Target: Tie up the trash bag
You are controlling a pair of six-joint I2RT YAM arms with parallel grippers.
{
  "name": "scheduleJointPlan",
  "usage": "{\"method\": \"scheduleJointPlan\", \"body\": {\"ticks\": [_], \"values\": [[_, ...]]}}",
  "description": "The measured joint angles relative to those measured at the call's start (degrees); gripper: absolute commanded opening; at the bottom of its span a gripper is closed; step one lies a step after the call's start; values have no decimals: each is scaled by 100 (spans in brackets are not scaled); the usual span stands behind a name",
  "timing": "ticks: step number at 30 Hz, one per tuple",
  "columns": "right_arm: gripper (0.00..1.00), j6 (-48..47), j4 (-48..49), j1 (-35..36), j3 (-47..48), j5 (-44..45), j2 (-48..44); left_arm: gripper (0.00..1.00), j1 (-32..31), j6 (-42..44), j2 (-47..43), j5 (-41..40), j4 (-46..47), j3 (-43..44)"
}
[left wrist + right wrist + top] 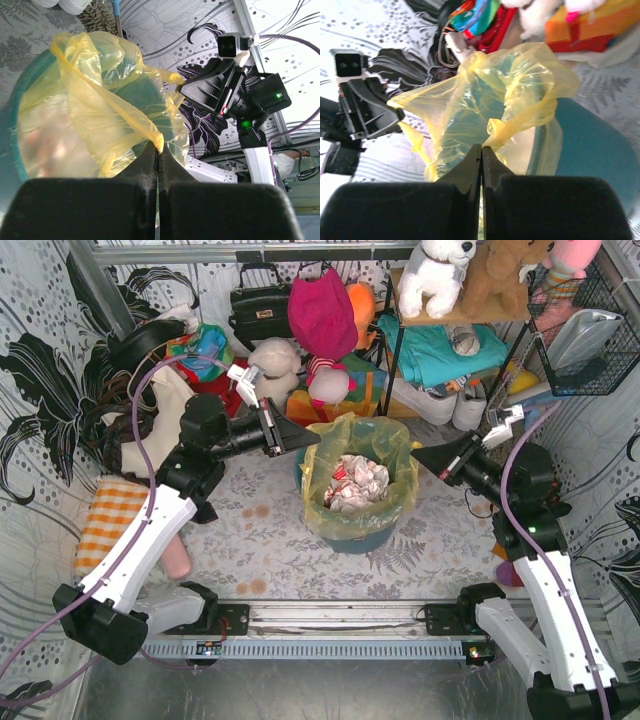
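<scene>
The trash bag (402, 495), thin yellow-green plastic with crumpled white paper (357, 483) inside, lines a teal bin (365, 538) at the table's middle. My left gripper (312, 440) is at the bag's left rim, shut on a pulled-out fold of the trash bag (125, 107), which runs into the closed tips of the left gripper (158, 148). At the bag's right rim my right gripper (418, 452) is shut too; in its wrist view a twisted fold of the trash bag (520, 122) meets the tips of the right gripper (481, 148). Both arms hold the rim stretched sideways.
Behind the bin lie a black handbag (260, 305), a pink bag (322, 312), plush toys (275, 365) and a shelf (470, 315). A wire basket (585, 340) hangs at the right. An orange checked cloth (110, 520) lies at the left.
</scene>
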Motion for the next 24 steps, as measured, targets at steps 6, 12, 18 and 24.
{"method": "scheduleJointPlan", "body": {"ticks": [6, 12, 18, 24], "values": [[0, 358, 1001, 2, -83, -767, 551, 0, -9, -219, 28, 188, 479, -188], [0, 542, 1491, 136, -422, -1154, 920, 0, -232, -302, 282, 212, 831, -227], [0, 520, 1412, 184, -511, -1139, 898, 31, -450, 153, 520, 133, 125, 37], [0, 404, 1281, 184, -507, -1064, 756, 55, -448, 1040, 328, -310, -1038, 813]]}}
